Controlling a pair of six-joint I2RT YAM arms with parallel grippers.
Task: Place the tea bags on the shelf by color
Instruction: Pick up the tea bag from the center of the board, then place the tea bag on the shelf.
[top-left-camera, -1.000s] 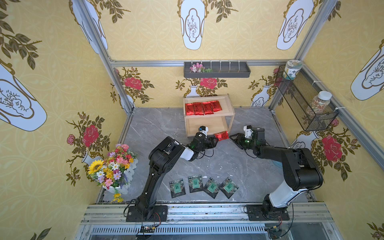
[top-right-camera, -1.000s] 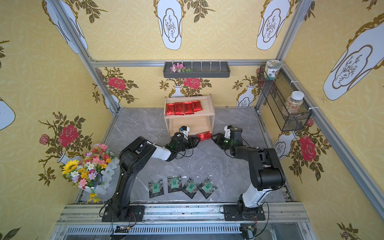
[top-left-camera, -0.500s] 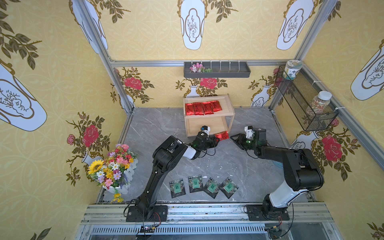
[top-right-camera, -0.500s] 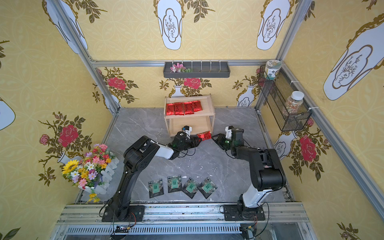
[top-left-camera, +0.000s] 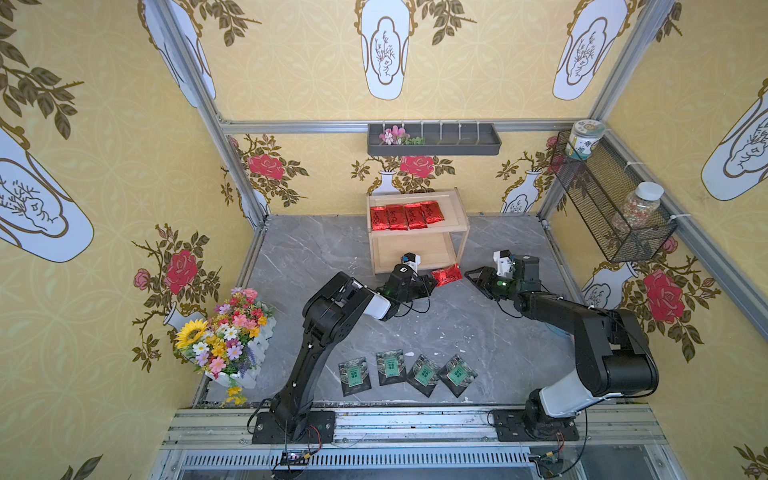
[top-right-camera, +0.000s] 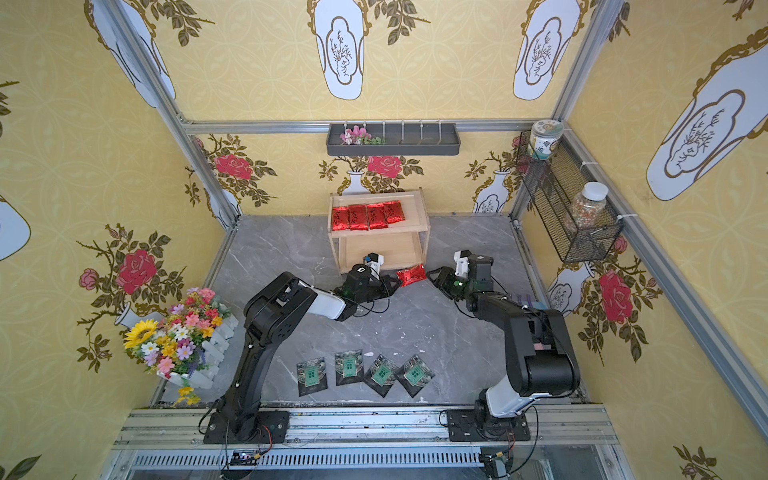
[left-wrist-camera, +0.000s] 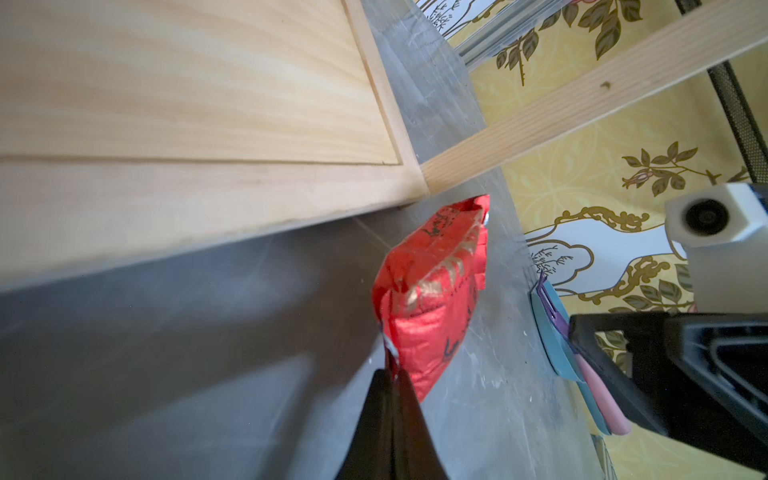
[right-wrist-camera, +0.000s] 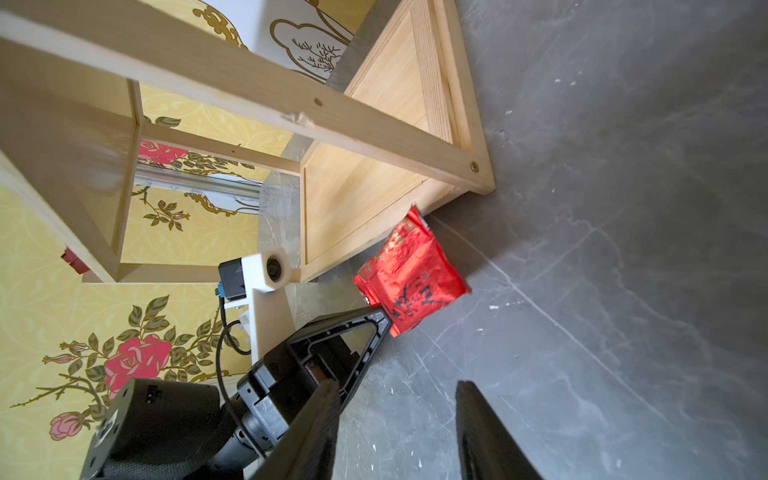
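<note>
A red tea bag (top-left-camera: 446, 275) (top-right-camera: 410, 276) is on the grey floor just off the front right corner of the shelf (top-left-camera: 459, 216) (top-right-camera: 417, 216). My left gripper (top-left-camera: 432, 281) (left-wrist-camera: 392, 374) is shut on its crimped end seal, and the sachet (left-wrist-camera: 432, 291) stands tilted. My right gripper (top-left-camera: 471, 275) (right-wrist-camera: 399, 384) is open with nothing between its fingers, a short way from the same sachet (right-wrist-camera: 411, 278) on its other side. Several red tea bags (top-left-camera: 405, 216) lie in a row on the shelf's top board. Several dark, green-labelled tea bags (top-left-camera: 390, 365) lie on the floor in front.
A flower bouquet (top-left-camera: 224, 332) stands at the front left. A dark grey wall tray (top-left-camera: 434, 139) hangs on the back wall. A black mesh basket (top-left-camera: 611, 199) with jars hangs on the right wall. A light-blue dish-like thing with purple and pink pieces is by the right wall.
My left gripper has reached slightly toward the red tea bag and shut on its end. The right arm has moved slightly up and away to the right, still open.
</note>
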